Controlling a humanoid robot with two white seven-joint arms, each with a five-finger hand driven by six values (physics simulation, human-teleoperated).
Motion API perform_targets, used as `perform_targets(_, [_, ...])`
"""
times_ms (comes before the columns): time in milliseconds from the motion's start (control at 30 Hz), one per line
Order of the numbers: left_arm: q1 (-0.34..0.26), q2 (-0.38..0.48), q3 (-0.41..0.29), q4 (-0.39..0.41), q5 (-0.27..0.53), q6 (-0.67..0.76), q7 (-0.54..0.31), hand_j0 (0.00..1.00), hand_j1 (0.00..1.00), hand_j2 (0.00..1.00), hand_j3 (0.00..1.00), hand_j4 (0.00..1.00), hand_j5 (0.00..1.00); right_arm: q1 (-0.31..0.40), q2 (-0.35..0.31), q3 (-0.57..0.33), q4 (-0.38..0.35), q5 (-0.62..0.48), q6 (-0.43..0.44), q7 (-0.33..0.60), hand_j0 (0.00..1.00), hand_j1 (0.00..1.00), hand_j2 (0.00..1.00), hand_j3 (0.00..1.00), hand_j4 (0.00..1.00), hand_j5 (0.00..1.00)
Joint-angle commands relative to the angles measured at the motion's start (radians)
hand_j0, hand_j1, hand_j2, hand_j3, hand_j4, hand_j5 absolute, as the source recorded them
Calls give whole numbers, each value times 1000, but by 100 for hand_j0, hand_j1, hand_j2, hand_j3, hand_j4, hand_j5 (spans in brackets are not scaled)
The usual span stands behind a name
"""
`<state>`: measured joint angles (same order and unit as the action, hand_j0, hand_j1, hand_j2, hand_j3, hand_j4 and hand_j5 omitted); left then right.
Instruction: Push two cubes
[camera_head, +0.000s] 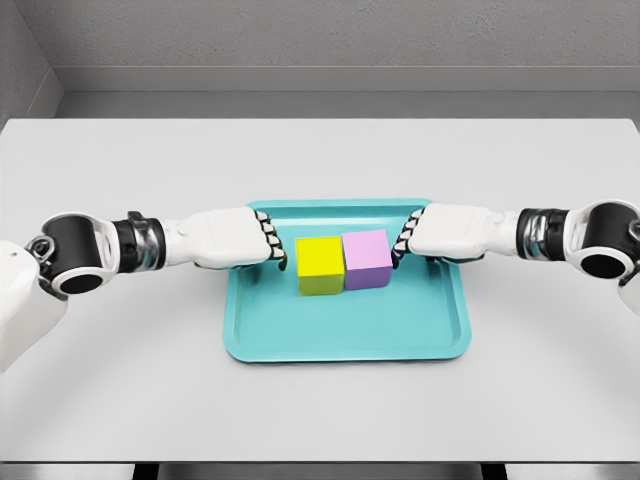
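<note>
A yellow cube (320, 265) and a pink cube (367, 259) stand side by side, touching, in the middle of a teal tray (350, 335). My left hand (272, 243) reaches in from the left with its fingers curled; the knuckles sit just left of the yellow cube, a small gap between them. From the right comes my right hand (405, 240), fingers curled too, its fingertips at the pink cube's right face. Neither hand holds anything.
The tray lies on a white table (120, 400) whose far edge stands a little away from a grey wall. Both forearms stretch low across the table on either side of the tray.
</note>
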<state>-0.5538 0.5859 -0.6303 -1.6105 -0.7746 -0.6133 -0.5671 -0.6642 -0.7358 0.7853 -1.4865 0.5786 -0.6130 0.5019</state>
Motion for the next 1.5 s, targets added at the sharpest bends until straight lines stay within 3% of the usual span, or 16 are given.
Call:
perform_targets(0, [0, -6, 0, -5, 6, 2, 0, 62, 62, 62, 62, 62, 62, 0, -1, 2, -3, -5, 2, 0, 63, 63, 63, 63, 63, 63])
perform_targets(900, [-3, 60, 38, -6, 28, 2, 1, 62, 62, 62, 62, 62, 62, -21, -24, -1, 8, -5, 2, 1, 64, 64, 64, 64, 64, 64])
perform_targets(967, [-5, 86, 46, -6, 40, 2, 1, 63, 63, 63, 63, 63, 63, -25, -60, -43, 2, -17, 2, 0, 67, 67, 67, 67, 67, 67])
perform_targets(1000, [-5, 103, 57, -6, 60, 2, 1, 63, 63, 63, 63, 63, 63, -25, -79, -106, -8, -20, 2, -3, 71, 71, 71, 71, 71, 71])
perform_targets(1033, [-5, 129, 61, -6, 78, 2, 1, 63, 63, 63, 63, 63, 63, -20, -108, -178, -46, -22, 2, -14, 96, 96, 96, 96, 96, 96])
perform_targets(1067, [-3, 155, 77, -5, 98, 2, 1, 65, 65, 65, 65, 65, 65, -12, -146, -254, -78, -51, 2, -16, 100, 100, 100, 100, 100, 100])
perform_targets(1167, [-3, 218, 101, 3, 149, 2, 1, 73, 73, 73, 73, 73, 73, 60, -226, -419, -72, -212, 2, -13, 100, 100, 100, 100, 100, 100])
perform_targets(1267, [-2, 259, 104, 35, 216, 2, 4, 100, 100, 100, 100, 100, 100, 115, -237, -452, -32, -233, 2, -13, 100, 100, 100, 100, 100, 100])
perform_targets(1467, [3, 333, 130, 64, 287, 2, 6, 100, 100, 100, 100, 100, 100, 123, -235, -446, -11, -232, 2, -10, 100, 100, 100, 100, 100, 100])
